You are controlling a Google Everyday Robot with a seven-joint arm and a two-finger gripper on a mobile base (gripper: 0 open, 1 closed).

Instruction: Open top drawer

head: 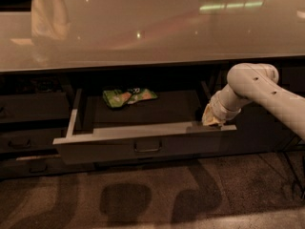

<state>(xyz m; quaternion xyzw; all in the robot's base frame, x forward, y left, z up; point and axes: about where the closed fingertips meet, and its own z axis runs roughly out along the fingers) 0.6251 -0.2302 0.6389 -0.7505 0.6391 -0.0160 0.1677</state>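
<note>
The top drawer (143,147) stands pulled out from under the counter, its grey front carrying a small central loop handle (147,147). A green snack bag (127,96) lies inside at the back left of its dark tray. My gripper (212,119) sits at the drawer's right end, just inside and against the top rim of the front. The white arm (257,87) reaches in from the right.
A glossy countertop (152,27) overhangs the drawer. Narrower drawer fronts (28,140) stack at the left; the lowest one sits slightly out. A dark cabinet front (267,128) is behind the arm. Speckled floor (152,194) lies below.
</note>
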